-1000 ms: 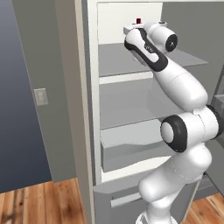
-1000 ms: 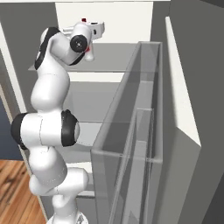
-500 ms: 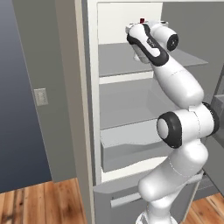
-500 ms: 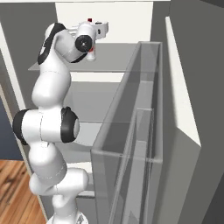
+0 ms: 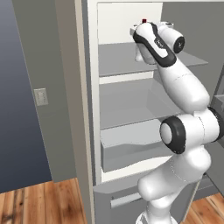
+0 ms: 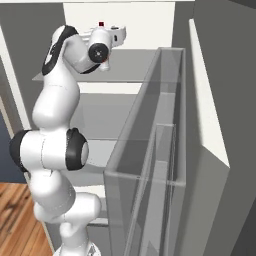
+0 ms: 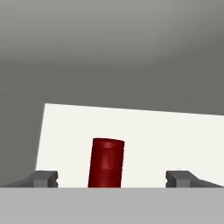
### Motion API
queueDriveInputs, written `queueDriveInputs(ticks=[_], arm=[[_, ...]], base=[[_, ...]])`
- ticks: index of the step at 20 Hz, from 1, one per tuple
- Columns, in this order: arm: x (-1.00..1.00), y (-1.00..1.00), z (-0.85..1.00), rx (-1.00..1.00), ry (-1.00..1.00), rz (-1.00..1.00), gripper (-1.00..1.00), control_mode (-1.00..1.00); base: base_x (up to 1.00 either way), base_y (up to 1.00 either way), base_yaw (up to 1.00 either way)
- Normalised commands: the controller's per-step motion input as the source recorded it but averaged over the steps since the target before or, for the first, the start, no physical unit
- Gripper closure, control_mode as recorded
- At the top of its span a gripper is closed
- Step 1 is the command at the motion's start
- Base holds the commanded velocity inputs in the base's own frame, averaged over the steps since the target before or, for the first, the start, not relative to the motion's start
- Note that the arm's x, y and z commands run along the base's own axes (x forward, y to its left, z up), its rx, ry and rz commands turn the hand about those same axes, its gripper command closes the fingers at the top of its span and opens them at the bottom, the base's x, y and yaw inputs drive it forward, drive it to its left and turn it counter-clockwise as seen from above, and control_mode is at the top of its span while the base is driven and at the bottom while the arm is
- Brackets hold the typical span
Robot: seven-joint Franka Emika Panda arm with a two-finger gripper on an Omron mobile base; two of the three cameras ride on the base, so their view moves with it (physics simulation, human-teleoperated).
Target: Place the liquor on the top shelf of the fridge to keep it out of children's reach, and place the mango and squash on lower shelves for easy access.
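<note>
The arm reaches high into the open fridge point(image 5: 94, 87), and the hand point(image 7: 111, 178) is at the level of the top shelf point(image 5: 118, 59). In the hand view the two finger tips point(image 7: 43, 178) stand wide apart at the bottom, and the red cap of the liquor point(image 7: 106, 162) rises between them, without touching either one. So the hand is open and grips nothing. Behind the cap this view gives the white back wall of the fridge and grey above it.

The left base view shows more of the place: the liquor stands upright on the top shelf, mostly hidden behind the wrist, with its red cap just above the arm. Below it there are the lower shelves point(image 5: 127, 105) and the grey drawer point(image 5: 131, 153). This view also gives a grey wall with a light switch point(image 5: 41, 96) and a wooden floor point(image 5: 39, 203).

The right base view shows the open fridge door with its clear bins point(image 6: 150, 165), which the other views do not give, and the red cap above the hand.
</note>
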Motion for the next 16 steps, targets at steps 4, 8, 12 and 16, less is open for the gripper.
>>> queueDriveInputs(ticks=[4,8,12,16], arm=[[-0.45,0.0,0.0,-0.02,0.0,0.0,-1.0,-1.0],[-0.48,0.0,0.03,-0.02,0.0,0.0,-1.0,-1.0],[-0.72,-0.01,0.0,-0.02,0.02,0.0,-1.0,-1.0],[-0.96,-0.07,0.0,-0.03,0.15,-0.01,-1.0,-1.0]], base=[[0.0,0.0,0.0],[0.0,0.0,0.0],[0.0,0.0,0.0],[0.0,0.0,0.0]])
